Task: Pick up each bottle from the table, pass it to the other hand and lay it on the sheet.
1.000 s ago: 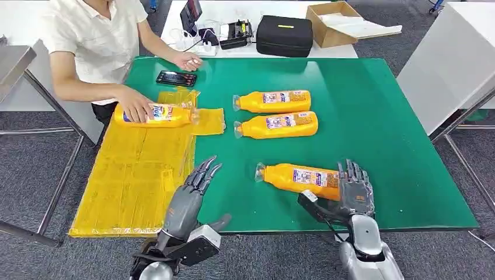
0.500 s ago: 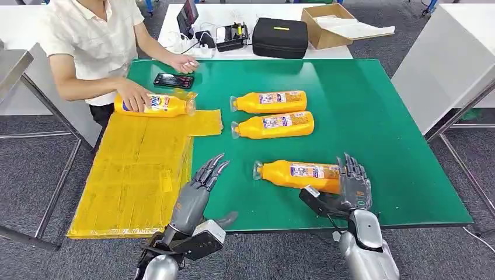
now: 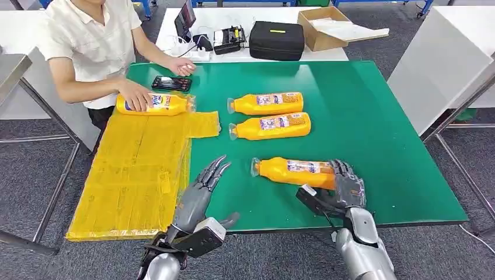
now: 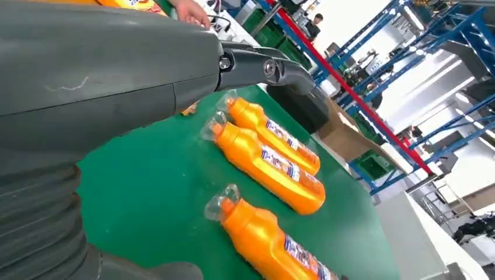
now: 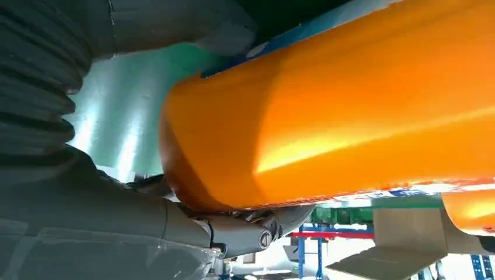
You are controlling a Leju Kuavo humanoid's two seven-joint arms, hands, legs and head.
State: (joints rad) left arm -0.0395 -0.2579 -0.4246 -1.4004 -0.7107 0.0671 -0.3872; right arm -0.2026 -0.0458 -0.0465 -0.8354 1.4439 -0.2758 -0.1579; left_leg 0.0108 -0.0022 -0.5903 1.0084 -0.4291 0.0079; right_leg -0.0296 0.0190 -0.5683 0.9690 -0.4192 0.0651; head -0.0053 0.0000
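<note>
The nearest bottle (image 3: 295, 172) lies on its side low and right of centre in the head view, its long axis running across the frame, cap toward the middle and base toward the right. The right hand (image 3: 344, 188) sits at that base end, fingers curled over the bottle's body and thumb beneath, so it appears to grip the bottle, which looks to rest on the green table (image 3: 373, 122). The left hand (image 3: 201, 189), fingers spread and holding nothing, hovers at lower centre, between the cap and the yellow sheet (image 3: 137, 169) at left. A transfer would carry the bottle leftward, cap first.
</note>
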